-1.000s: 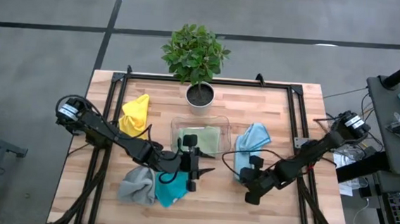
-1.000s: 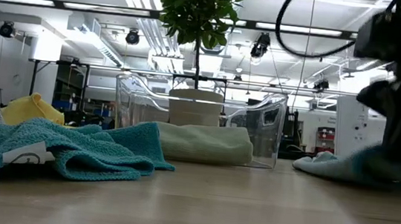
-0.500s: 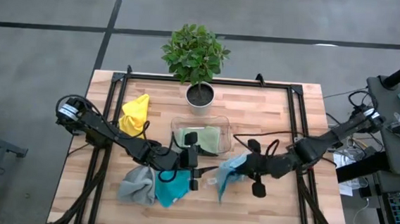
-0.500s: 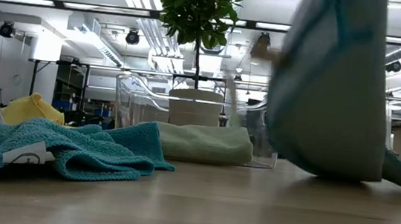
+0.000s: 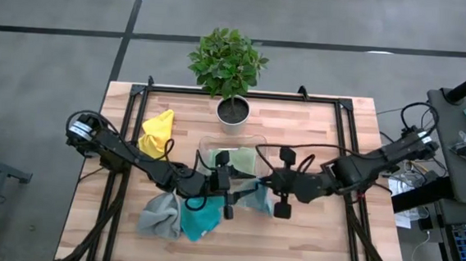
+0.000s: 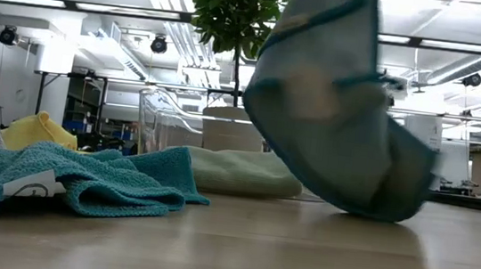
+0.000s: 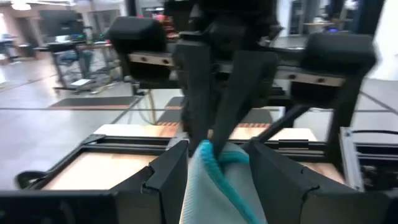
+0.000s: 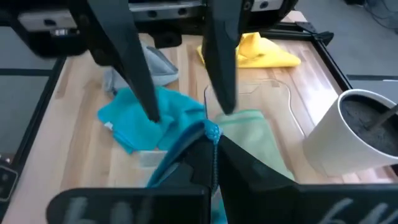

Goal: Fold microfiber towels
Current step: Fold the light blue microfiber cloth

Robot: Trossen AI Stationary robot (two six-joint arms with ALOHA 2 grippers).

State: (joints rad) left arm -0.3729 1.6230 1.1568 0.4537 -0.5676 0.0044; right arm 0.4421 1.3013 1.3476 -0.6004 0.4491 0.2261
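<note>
The light blue towel (image 5: 253, 198) hangs between my two grippers in the middle of the table. My right gripper (image 5: 264, 184) is shut on it. My left gripper (image 5: 239, 188) is open, and its fingers stand on either side of the towel's held top (image 7: 211, 155). The sage green towel (image 5: 243, 160) lies folded in the clear tray (image 5: 234, 139). The teal towel (image 5: 199, 219) and the grey towel (image 5: 160, 214) lie crumpled at the near left. The yellow towel (image 5: 157, 133) lies at the far left. My right gripper pinches a bunched bit of the light blue towel's darker hemmed edge (image 8: 212, 132) between its two fingers. The fingers come slanting down from the table's right. The towel hangs slack below them, and its lower end (image 6: 367, 206) reaches down to the table top.
A potted plant (image 5: 229, 64) in a white pot (image 5: 233, 112) stands at the far edge behind the tray. Black frame rails (image 5: 343, 138) run along the table's sides. Bare wood (image 5: 308, 234) lies at the near right.
My right gripper has gone from the table's right toward the left, up to my left gripper, carrying the light blue towel. The towel, which lay on the table at the right, is now lifted and hangs between the two grippers.
</note>
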